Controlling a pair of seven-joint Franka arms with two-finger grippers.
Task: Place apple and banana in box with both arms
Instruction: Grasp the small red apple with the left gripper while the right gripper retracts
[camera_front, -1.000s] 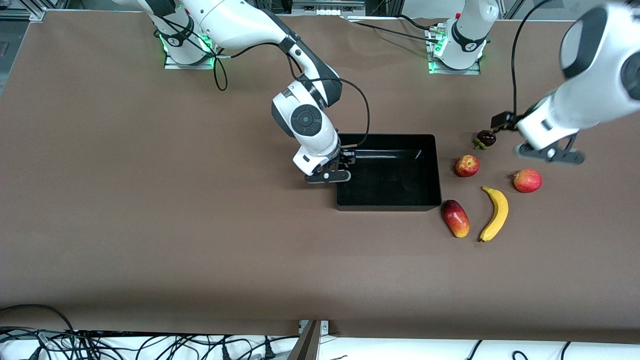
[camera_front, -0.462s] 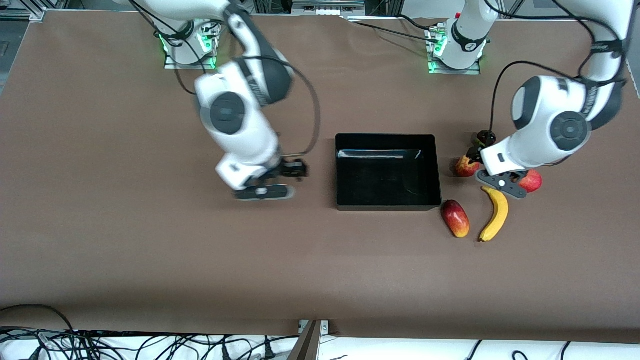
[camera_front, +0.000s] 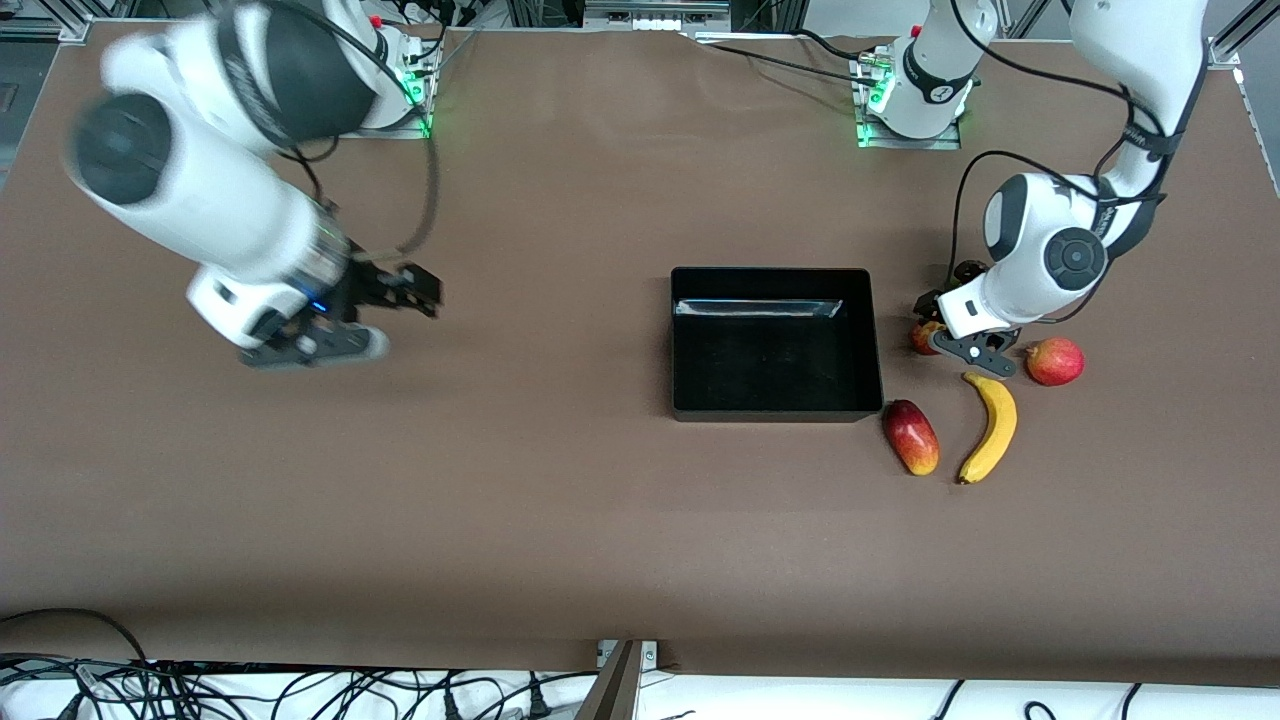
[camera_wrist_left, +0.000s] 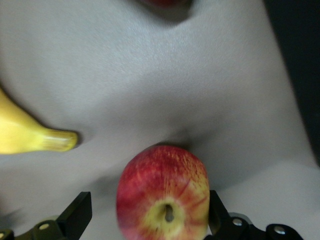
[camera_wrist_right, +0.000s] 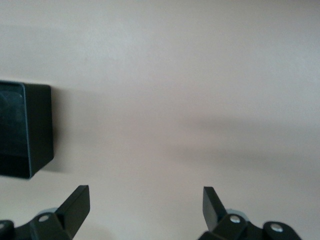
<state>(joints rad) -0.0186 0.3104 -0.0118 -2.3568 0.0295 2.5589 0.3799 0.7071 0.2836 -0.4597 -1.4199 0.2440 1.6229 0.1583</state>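
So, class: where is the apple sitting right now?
The apple sits on the table between the open left gripper's fingers, beside the box, farther from the front camera than the banana.

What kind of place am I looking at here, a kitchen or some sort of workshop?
Most likely a robotics lab, not a kitchen. Two white arms are bolted to a brown-covered table, loose cables trail along its edge, and the fruit, including an apple and a banana, lies beside a plain black box like test props.
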